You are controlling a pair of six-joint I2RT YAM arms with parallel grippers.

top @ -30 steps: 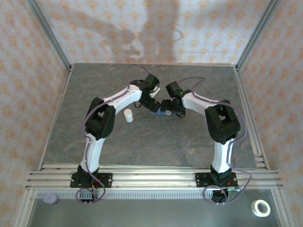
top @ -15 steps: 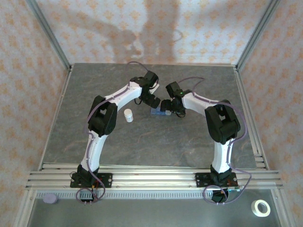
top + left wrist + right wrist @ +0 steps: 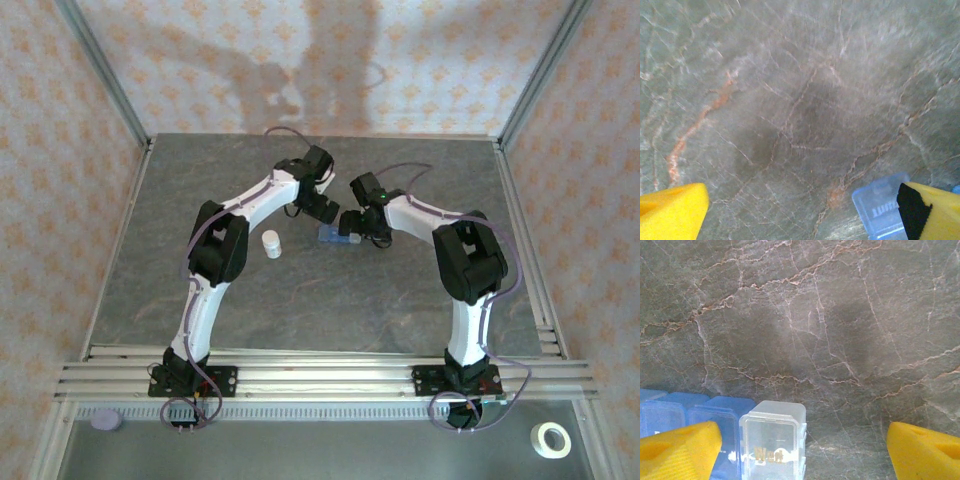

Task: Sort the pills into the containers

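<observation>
The containers [image 3: 334,237] are a blue translucent strip of joined square compartments lying mid-table between my two grippers. In the right wrist view the containers [image 3: 715,420] lie at the lower left; the end compartment [image 3: 772,437] is clear, lid shut, with gold lettering. My right gripper [image 3: 802,450] is open and low over the table, and its left finger overlaps the blue compartments. My left gripper [image 3: 802,212] is wide open over bare table. One blue corner of the strip [image 3: 880,205] lies just inside its right finger [image 3: 935,210]. The pills are out of view.
A small white cylindrical bottle [image 3: 272,244] stands upright left of the strip, beside the left forearm. Aluminium rails [image 3: 320,365] run along the near edge. Below them lie a tape roll [image 3: 549,440] and a purple disc [image 3: 105,421]. Patterned walls enclose the table.
My left gripper has drawn slightly back toward the far side, away from the strip. The right arm and the strip have not moved.
</observation>
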